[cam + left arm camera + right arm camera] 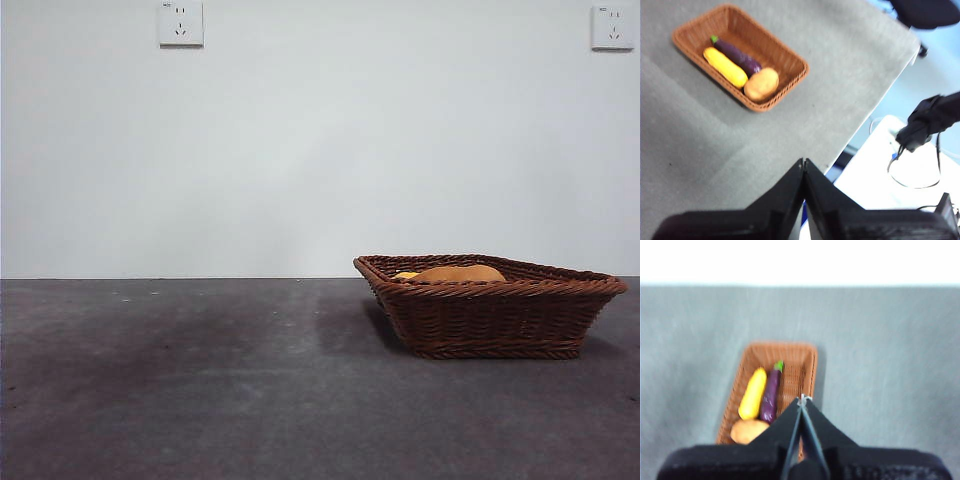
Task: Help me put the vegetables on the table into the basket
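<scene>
Toward the right of the dark grey desk (pixel 200 400), seen level from the front: a shallow brown wicker basket (pixel 490 320), flared sides, braided rim, with only the top of an orange-brown potato (pixel 460 273) and a sliver of yellow showing above the near edge. From the wrist cameras, all three vegetables inside that basket: a long yellow vegetable (pixel 725 67) lying lengthwise, a dark purple eggplant (pixel 737 56) with a green stem lying just beside it and parallel, the potato (pixel 761 84) at one end, next to the tips of the other two. Same arrangement from the right wrist: yellow vegetable (pixel 753 393), eggplant (pixel 771 394), potato (pixel 748 430), basket (pixel 807 370) below the camera. No vegetable left lying on the bare desk in any view. Left tool (pixel 804 162) raised well above the desk and away from the basket, out near the desk's edge, jaws pressed together tip to tip, holding nothing. Right tool (pixel 802 400) high over the basket, jaws likewise closed to a point, empty. Neither arm visible from the front. Two wall sockets on the pale wall behind.
</scene>
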{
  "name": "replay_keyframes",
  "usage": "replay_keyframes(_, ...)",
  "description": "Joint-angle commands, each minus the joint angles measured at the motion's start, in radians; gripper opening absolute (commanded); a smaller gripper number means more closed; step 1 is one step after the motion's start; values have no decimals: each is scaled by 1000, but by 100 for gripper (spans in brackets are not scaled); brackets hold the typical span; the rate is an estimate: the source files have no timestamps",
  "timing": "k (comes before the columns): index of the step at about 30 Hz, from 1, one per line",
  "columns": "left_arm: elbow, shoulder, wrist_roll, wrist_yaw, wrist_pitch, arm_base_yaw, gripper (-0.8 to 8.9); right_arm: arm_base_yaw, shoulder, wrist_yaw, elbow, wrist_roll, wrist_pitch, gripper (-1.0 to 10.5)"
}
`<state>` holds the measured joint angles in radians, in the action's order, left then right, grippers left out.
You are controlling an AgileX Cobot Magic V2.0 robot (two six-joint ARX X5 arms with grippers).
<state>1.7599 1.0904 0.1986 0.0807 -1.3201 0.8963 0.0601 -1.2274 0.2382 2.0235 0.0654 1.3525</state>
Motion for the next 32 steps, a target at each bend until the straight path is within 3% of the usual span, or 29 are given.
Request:
replay_keyframes(1,-5,-65,-12,-3,1,2,-4,-2,97,-3,-1,-48,24,-11)
replay_keyframes(5,-4,-178,-15,2,2,2,-4,-2,195,-4,2,-141,24,-11)
replay_keyframes(13,-4,-228,-16,0,2,2,-4,-2,205,-4,5,-141,24,-11)
replay_keyframes(24,-4,-143,-26,-47,2,2,-4,-2,90,-4,5,-141,24,-11)
replay_keyframes(32,-9,-97,-382,-108,2,-34,-4,-2,-53,-4,5,-141,24,-11)
